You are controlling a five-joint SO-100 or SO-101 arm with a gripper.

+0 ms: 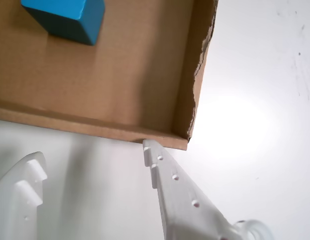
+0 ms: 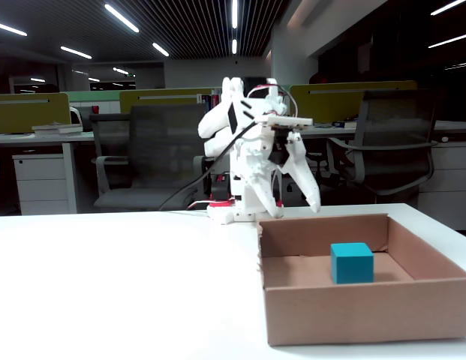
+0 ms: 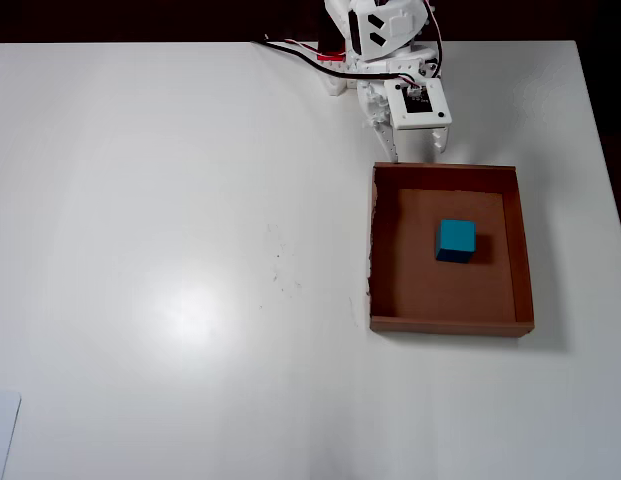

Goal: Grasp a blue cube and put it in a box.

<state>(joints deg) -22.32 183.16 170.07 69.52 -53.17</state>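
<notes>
Claw: the white gripper (image 3: 417,152) hangs with its two fingers spread apart and nothing between them; in the overhead view it sits just outside the box's far wall, toward the arm's base
Fingers: in the wrist view one finger (image 1: 182,200) reaches up to the box's outer wall near its corner, the tip looking right at the cardboard edge, though contact cannot be told; the other finger (image 1: 22,192) shows at the lower left, apart from the box
Blue cube: the blue cube (image 3: 455,239) rests on the floor of the box, roughly in the middle, clear of all four walls; in the fixed view (image 2: 352,262) it stands flat and upright
Box: the box (image 3: 374,250) is a shallow brown cardboard tray with no lid, lying on the white table (image 3: 170,250); its left wall in the overhead view has a ragged, torn edge, seen also in the wrist view (image 1: 199,70)
Arm: the white arm (image 2: 248,142) is folded up at the table's far edge, red and black cables (image 3: 295,52) trailing from its base
Background: office chairs (image 2: 154,150) and desks behind the table in the fixed view
</notes>
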